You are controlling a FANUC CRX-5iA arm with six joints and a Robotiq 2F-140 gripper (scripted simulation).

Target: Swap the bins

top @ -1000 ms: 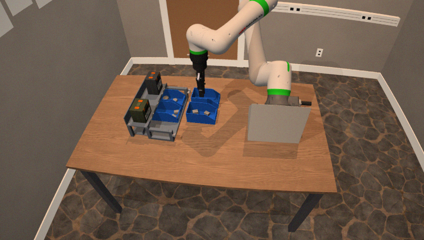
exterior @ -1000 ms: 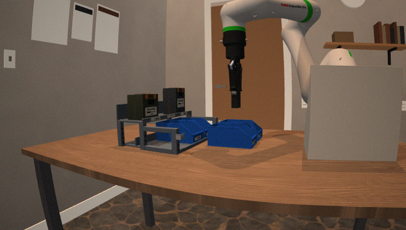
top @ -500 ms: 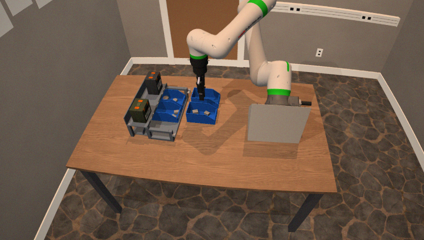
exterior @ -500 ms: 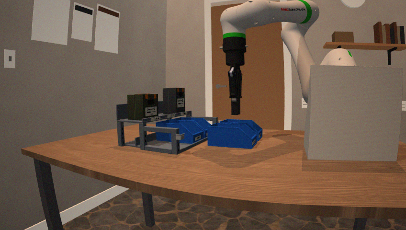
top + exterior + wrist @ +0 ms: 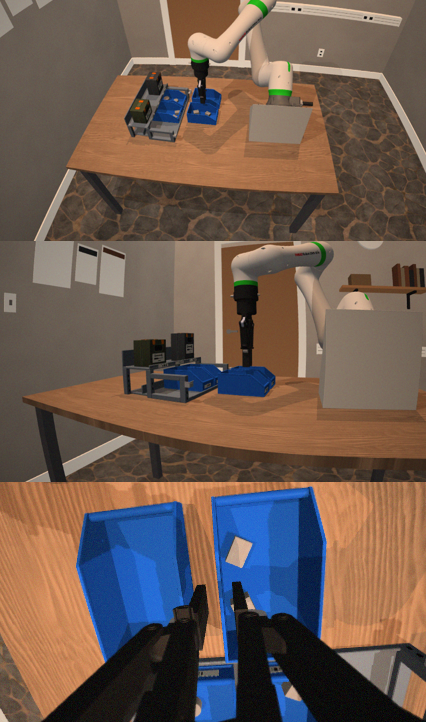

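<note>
Just under claw [image 5: 203,103] [image 5: 247,365] [image 5: 218,585] — parts bin [image 5: 202,118] [image 5: 242,385] [image 5: 280,532], off-centre.

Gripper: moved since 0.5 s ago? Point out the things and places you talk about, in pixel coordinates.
Yes, in the exterior view the gripper [image 5: 202,103] [image 5: 246,365] [image 5: 220,597] came down toward the two table bins [image 5: 202,117] [image 5: 243,385] [image 5: 267,524].
</note>
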